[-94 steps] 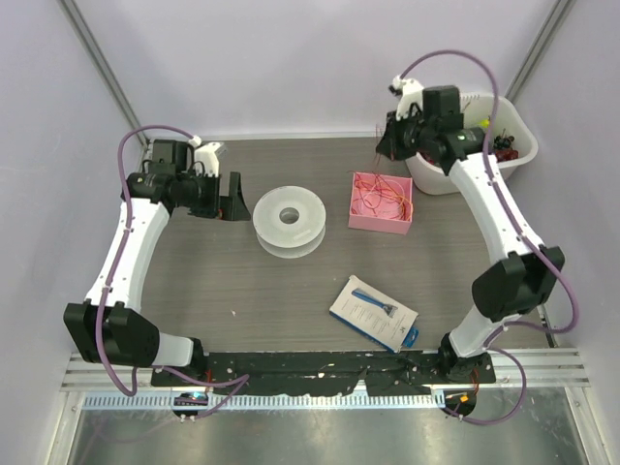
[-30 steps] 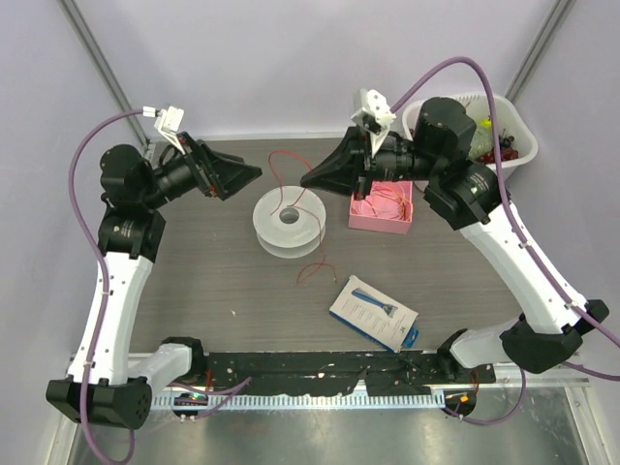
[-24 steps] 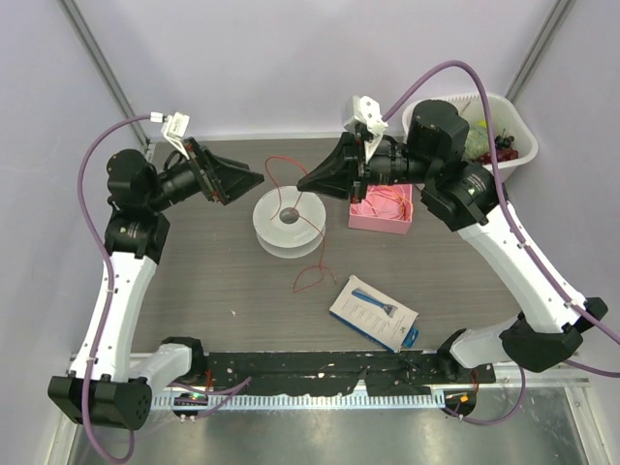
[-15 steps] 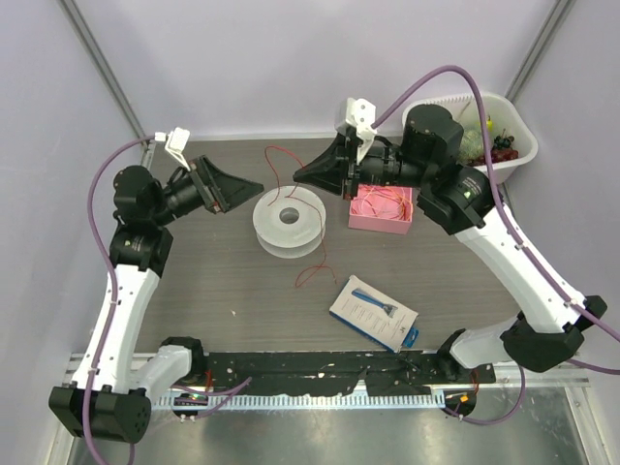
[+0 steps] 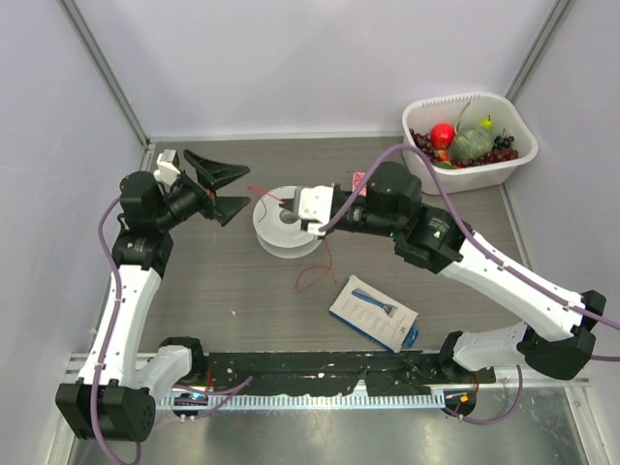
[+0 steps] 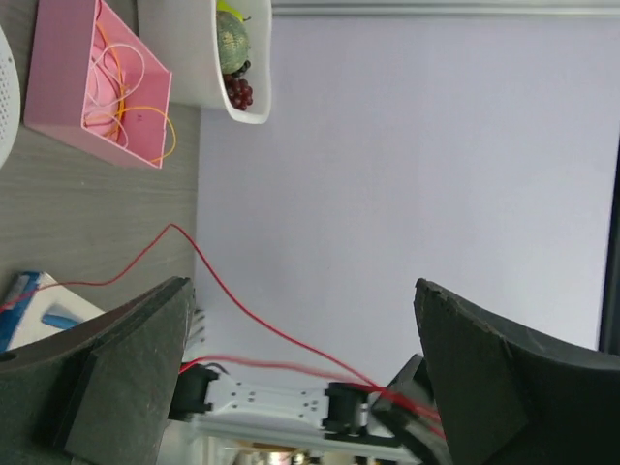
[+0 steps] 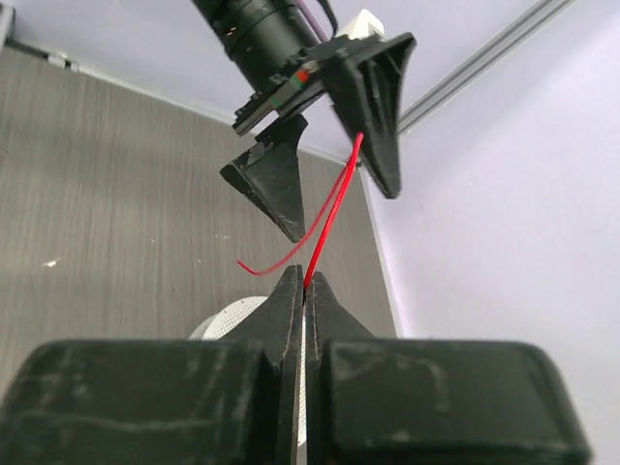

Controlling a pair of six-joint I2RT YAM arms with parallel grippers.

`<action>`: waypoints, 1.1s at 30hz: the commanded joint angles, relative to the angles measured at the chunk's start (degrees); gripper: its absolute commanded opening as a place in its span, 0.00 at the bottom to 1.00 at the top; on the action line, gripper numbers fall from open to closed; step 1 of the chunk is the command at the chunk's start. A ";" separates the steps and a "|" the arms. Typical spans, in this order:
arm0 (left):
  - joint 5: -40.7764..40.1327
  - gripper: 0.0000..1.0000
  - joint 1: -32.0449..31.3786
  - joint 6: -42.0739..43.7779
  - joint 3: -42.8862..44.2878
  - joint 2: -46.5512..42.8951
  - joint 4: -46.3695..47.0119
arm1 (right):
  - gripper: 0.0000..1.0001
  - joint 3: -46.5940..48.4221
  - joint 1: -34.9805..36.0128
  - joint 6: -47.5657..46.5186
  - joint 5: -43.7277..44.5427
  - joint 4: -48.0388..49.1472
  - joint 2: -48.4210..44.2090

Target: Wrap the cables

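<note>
The cable is one hair-fine red wire [image 5: 310,274]; a loop of it lies on the table in front of the white spool [image 5: 276,232]. My right gripper [image 5: 291,201] is high over the spool and is shut on the wire [image 7: 329,208], which rises from its fingertips [image 7: 305,284]. From there the strand runs to my left gripper [image 5: 247,184], open just left of the spool. In the left wrist view the wire [image 6: 242,305] crosses the gap of the left gripper [image 6: 301,286] without touching either finger.
A pink box [image 6: 97,87] of orange wires sits right of the spool, mostly behind my right arm from above. A white basin [image 5: 513,145] of fruit stands at the back right. A blue-and-white package [image 5: 373,312] lies near the front.
My right arm has swung up and left from above the pink box to over the spool, still pinching the wire. My left gripper has risen and shows its fingers spread.
</note>
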 commanded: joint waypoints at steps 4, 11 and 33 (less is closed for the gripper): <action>2.64 1.00 1.01 -13.99 -0.48 1.16 0.65 | 0.01 -4.89 5.88 -15.35 10.45 6.97 -1.51; 7.21 1.00 2.24 -13.29 -4.87 0.64 -0.76 | 0.01 -4.89 6.76 -16.84 13.70 7.42 0.16; 12.58 1.00 3.21 -18.39 -6.80 0.64 -3.39 | 0.01 -11.22 11.77 -28.36 26.36 14.97 5.51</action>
